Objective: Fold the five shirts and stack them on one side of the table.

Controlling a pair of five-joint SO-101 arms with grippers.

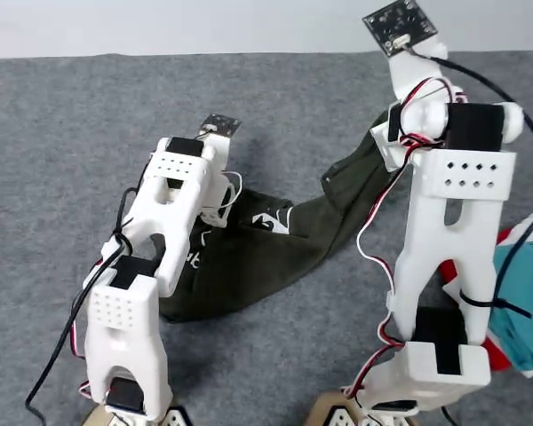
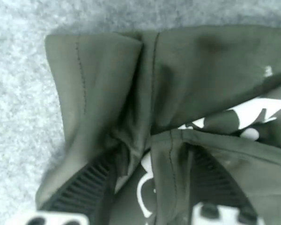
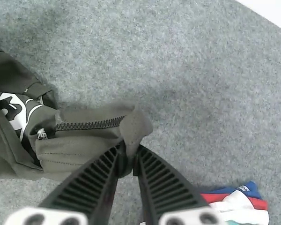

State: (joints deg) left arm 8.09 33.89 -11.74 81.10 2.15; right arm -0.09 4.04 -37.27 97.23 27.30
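So the olive shirt (image 1: 275, 248) is between both arms right now. It lies across the middle of the grey worktop (image 1: 71, 133), bunched up and nowhere near flat, with its white print (image 1: 275, 220) facing up near the left arm.

The left pincer (image 2: 150, 152) is down low on the shirt's near-left part and it's part open around a thick wad of fabric. In its wrist view the cloth puckers right between the fingers, with creases fanning out from there, and more fabric drapes over one of the fingers (image 2: 84, 185). The fingers don't meet, because they haven't closed on the wad yet. A hemmed edge with a line of stitching runs along the side of the shirt next to bare worktop.

The right pincer (image 3: 129, 150) is grasping the other end of the shirt. Its ribbed fingers (image 3: 93, 178) are squeezed together on a small tab of fabric at the very edge. In the high view that end is lifted off the worktop, so the shirt climbs from the middle up toward the right arm's wrist. Just beside the grip there's a dark toothed strip (image 3: 89, 124) that looks like a zipper, though I can't say for sure.

Off by the right arm's base sits a pile (image 1: 524, 293) of other shirts, in teal, red, white and blue. It's at the right edge of the worktop, apart from the olive one.
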